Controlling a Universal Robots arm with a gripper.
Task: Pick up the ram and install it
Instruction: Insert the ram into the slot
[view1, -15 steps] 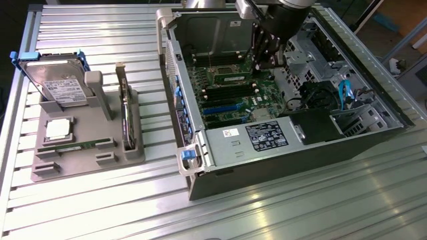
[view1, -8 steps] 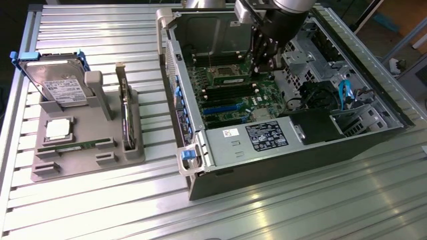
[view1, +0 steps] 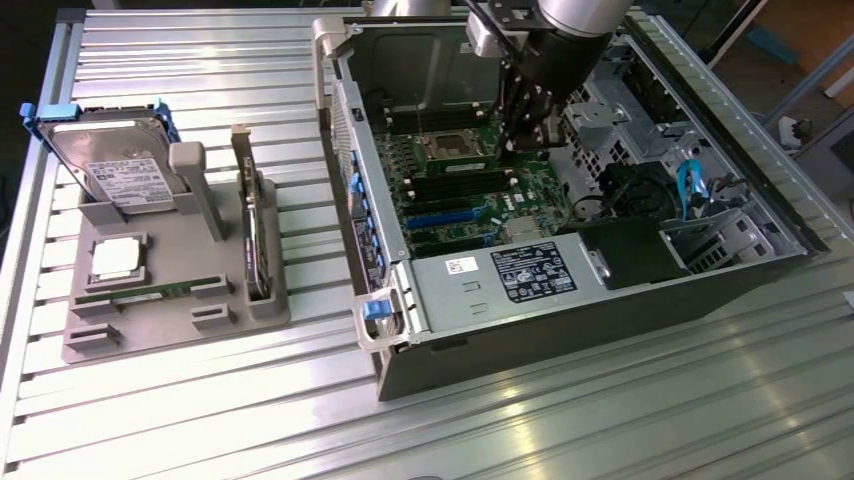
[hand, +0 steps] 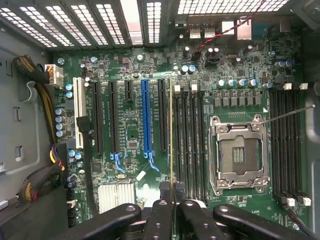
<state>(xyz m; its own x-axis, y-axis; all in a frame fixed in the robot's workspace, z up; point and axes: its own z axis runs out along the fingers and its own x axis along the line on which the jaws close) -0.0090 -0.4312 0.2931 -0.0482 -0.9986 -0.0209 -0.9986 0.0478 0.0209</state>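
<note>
An open computer case (view1: 534, 330) is laid on its side on the slatted aluminium table (view1: 601, 420), from the middle towards the edge at the exterior view's right. The gripper (view1: 530, 140) is seen lowered into the case, over the motherboard (view1: 461, 195). In the wrist view the gripper (hand: 172, 202) is shown clamped on the ram (hand: 171, 130), with the black fingers (hand: 158, 215) pressed against both faces of the board. The ram is seen edge-on as a thin, pale line held above the motherboard, apart from it. It is lined up lengthwise with the bank of black memory slots (hand: 192, 140) and lies between the long blue expansion slot (hand: 145, 120) and the empty processor socket (hand: 239, 152). Whether it is directly over the first slot of that bank cannot be told. A finned silver heat sink (hand: 116, 195) is mounted near the fingers.

Near the table's edge at the exterior view's left, a grey fixture tray (view1: 174, 325) is placed well apart from the case. A hard drive (view1: 114, 165) is propped upright at the tray's far end, and a square silver processor chip (view1: 118, 257) is laid flat in front of it. A second ram stick (view1: 150, 291) is laid flat in the tray just beside the chip, on its near side. A dark expansion card (view1: 251, 235) is stood on edge along the tray's side nearest the case.
</note>
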